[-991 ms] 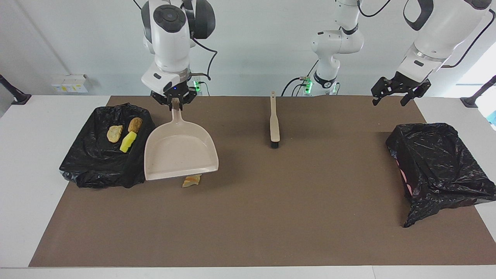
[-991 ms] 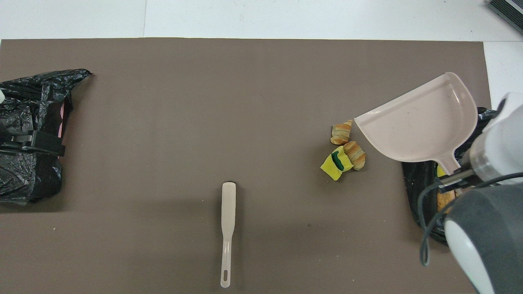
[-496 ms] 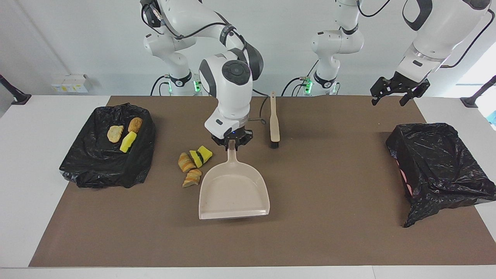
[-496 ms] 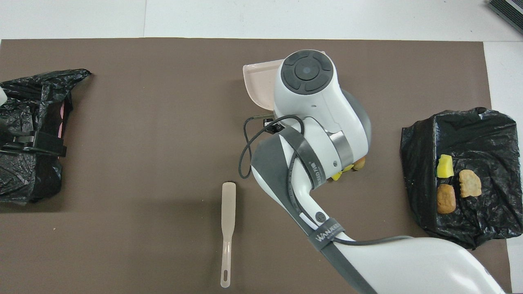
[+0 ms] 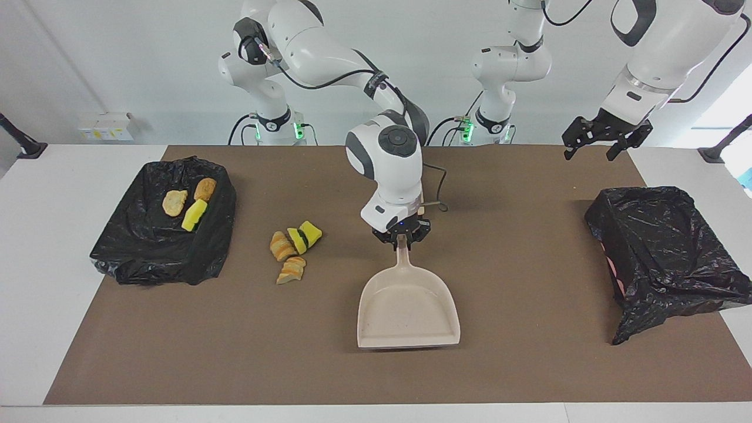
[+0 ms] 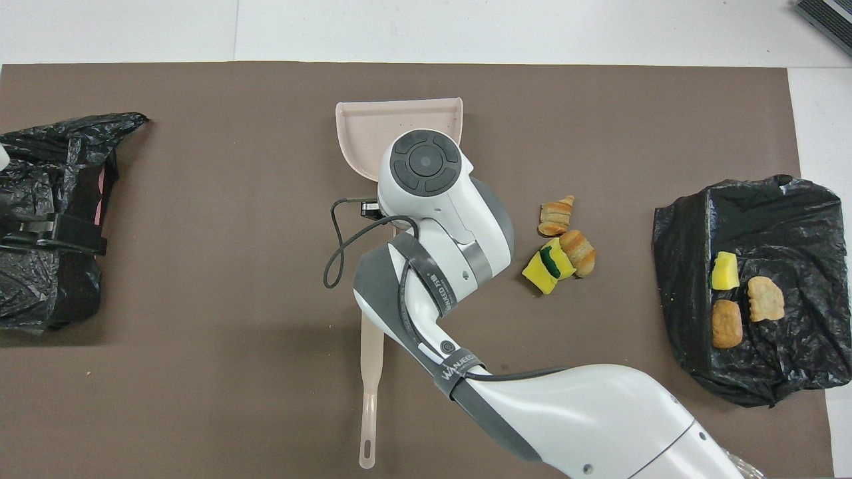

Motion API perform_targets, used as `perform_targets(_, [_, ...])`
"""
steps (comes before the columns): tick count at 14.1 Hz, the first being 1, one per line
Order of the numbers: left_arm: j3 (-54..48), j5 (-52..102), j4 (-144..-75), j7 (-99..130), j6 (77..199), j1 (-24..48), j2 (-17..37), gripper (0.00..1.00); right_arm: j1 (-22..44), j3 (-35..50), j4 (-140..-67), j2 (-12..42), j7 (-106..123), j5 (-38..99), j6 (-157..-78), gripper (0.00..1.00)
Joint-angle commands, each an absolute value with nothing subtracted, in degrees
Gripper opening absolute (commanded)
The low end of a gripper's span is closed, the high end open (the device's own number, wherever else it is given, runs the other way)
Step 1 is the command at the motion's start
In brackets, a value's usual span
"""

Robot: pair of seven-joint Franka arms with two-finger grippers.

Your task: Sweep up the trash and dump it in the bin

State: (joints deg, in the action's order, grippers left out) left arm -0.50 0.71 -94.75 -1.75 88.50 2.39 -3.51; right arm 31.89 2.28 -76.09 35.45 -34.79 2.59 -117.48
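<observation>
Dustpan (image 5: 408,308) held by its handle in the right gripper (image 5: 401,238), fingers closed on the handle's top, over the middle of the brown mat (image 5: 517,364). We see its pan mouth pointing away from the robots; whether its lip touches the mat we cannot tell.

Trash: three scraps (image 5: 292,249) loose on the mat, toward the right arm's end from the dustpan and well apart from it. Two orange-tan pieces and one yellow-with-green piece, clustered and touching (best seen from overhead (image 6: 560,244)). Three more scraps (image 5: 188,202) lie in the bin (image 5: 147,258) at the right arm's end, which is lined with a black bag: one yellow, two orange-tan.

Brush (image 6: 370,392) lies flat on the mat, nearer the robots than the dustpan; from overhead the right arm covers its bristle end, and in the facing view we do not see it at all, the arm standing in front.

Second bin (image 5: 670,252), also black-bagged, sits at the left arm's end. We note the left gripper (image 5: 605,138) waiting in the air near that end's corner of the mat, fingers spread apart and holding nothing.

Nothing lies between the loose scraps and the near bin.
</observation>
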Motion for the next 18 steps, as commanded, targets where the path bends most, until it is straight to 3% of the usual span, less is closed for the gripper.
perform_targets(1, [-0.7, 0.2, -94.0, -1.9, 88.1, 1.9, -3.3, 1.00, 31.7, 3.0, -75.6, 35.6, -35.3, 5.4, -117.9, 0.00])
perform_targets(7, [-0.7, 0.2, -94.0, -2.0, 88.1, 1.9, -3.3, 1.00, 32.1, 2.9, -75.9, 37.6, -35.2, 5.4, -118.7, 0.00])
perform_targets(8, [-0.7, 0.2, -94.0, -2.0, 88.1, 1.8, -3.3, 1.00, 32.1, 2.9, -76.0, 37.6, -34.6, 5.7, -119.3, 0.04])
perform_targets(9, [-0.7, 0.2, -94.0, -2.0, 87.7, 1.8, -3.3, 1.00, 32.1, 2.9, -76.0, 37.5, -34.5, 5.4, -119.2, 0.27])
perform_targets(11, [-0.7, 0.2, -94.0, -2.0, 87.9, 2.0, -3.3, 1.00, 32.5, 2.9, -76.0, 37.3, -34.3, 4.0, -118.6, 1.00])
perform_targets(14, [-0.7, 0.2, -94.0, -2.1, 87.1, 1.9, -3.8, 1.00, 32.0, 2.9, -76.2, 34.6, -34.4, 5.4, -118.2, 1.00])
perform_targets(18, [-1.4, 0.3, -94.0, -2.1, 86.0, 4.6, -4.0, 1.00, 29.1, 2.8, -78.3, 28.3, -34.1, 8.6, -112.2, 1.00])
